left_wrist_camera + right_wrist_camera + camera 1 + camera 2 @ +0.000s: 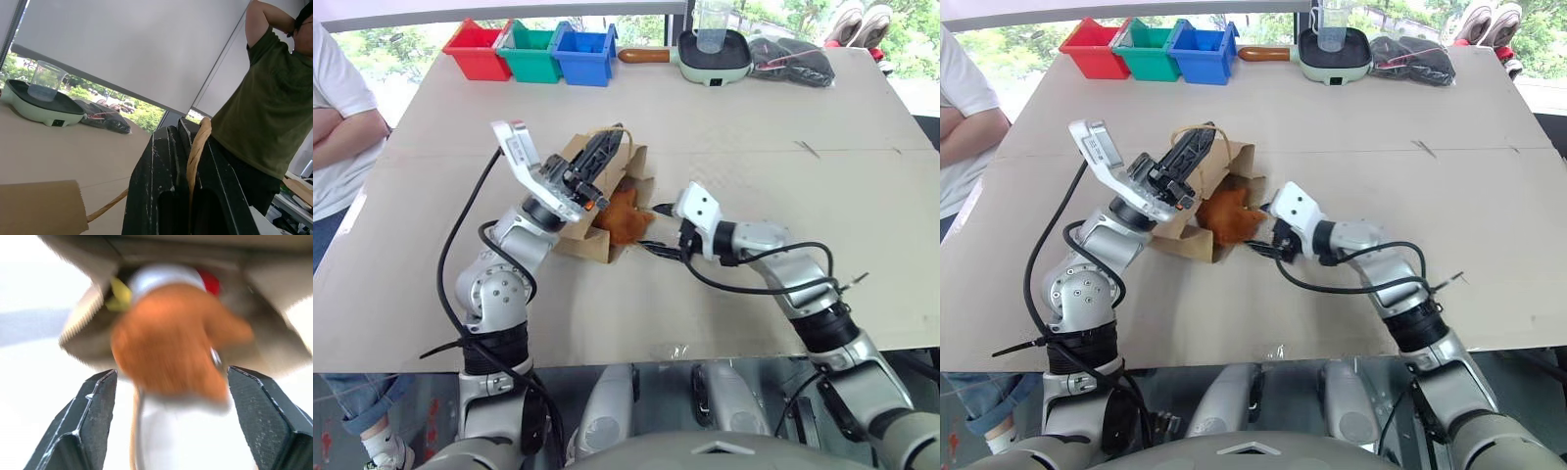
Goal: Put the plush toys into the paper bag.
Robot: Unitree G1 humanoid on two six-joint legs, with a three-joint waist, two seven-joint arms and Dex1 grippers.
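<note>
Beige table (862, 245) carries the paper bag (578, 240) on its side, orange toy (623, 217) at its mouth. Right wrist view reveals the white toy (164, 276) deeper inside, beyond the right gripper (168, 423), released. Left gripper (183, 196) clenches the cord handle (198, 147).

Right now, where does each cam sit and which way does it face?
Left/right eye: on the head, looking forward and down over the table; both arms show, left tool and right tool.
Left wrist: along the left tool's shut fingers, clamped on the bag's cord handle; a person stands beyond.
Right wrist: along the right tool's open fingers into the paper bag, orange plush toy at its mouth.
Shared: bag and orange toy.
</note>
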